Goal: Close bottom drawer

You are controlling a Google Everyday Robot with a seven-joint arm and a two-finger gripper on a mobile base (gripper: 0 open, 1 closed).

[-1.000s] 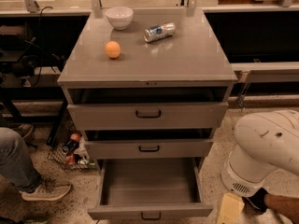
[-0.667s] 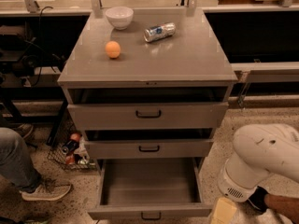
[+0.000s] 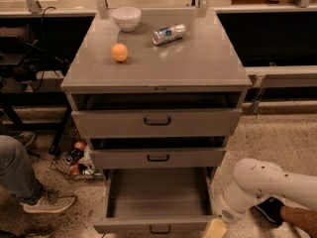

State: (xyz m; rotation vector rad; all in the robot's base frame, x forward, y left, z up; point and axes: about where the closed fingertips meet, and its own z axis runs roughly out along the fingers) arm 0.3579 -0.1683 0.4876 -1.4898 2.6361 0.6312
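The grey cabinet (image 3: 157,73) has three drawers, all pulled out by different amounts. The bottom drawer (image 3: 154,201) is pulled out the farthest, its inside empty, with a small black handle (image 3: 160,229) on its front panel at the lower edge of the view. My white arm (image 3: 262,185) comes in from the lower right. The gripper (image 3: 214,229) is at the drawer's front right corner, mostly cut off by the bottom of the view.
On the cabinet top lie an orange (image 3: 119,52), a white bowl (image 3: 126,18) and a can on its side (image 3: 169,33). A person's leg and shoe (image 3: 47,201) are at the lower left, near a wire basket of cans (image 3: 74,158). A dark shoe (image 3: 271,210) is at the lower right.
My arm has moved down and left, nearer the bottom drawer's front right corner. The drawer itself has not visibly moved.
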